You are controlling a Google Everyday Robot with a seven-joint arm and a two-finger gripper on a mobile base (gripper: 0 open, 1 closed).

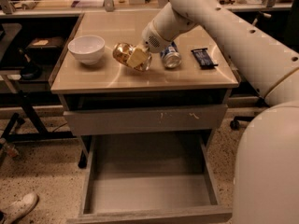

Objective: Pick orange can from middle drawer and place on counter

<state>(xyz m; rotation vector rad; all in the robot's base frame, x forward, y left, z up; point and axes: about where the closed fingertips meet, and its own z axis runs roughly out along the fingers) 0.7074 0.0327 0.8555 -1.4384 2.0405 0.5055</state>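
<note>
Smooth cream plastic hand over glossy beige counter clasps shiny crinkled-foil orange can

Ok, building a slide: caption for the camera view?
The gripper holds the orange can tilted over the counter, middle drawer open below.

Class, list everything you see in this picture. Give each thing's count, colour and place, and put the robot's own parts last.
orange can: one, golden-orange, tilted in the gripper over the counter, between the bowl and the blue-and-silver can
bowl: one, white, on the counter's left part
blue-and-silver can: one, blue and silver, on the counter, right of the orange can
snack bar: one, dark wrapper, on the counter's right part
counter: one, beige, top of the cabinet
upper drawer front: one, grey with white scuffs, just under the counter
middle drawer: one, grey, pulled open at the bottom
shoe: one, white, on the floor, lower left
arm: one, white, reaching in from the right
gripper: one, pale, shut on the orange can over the counter's middle
</note>
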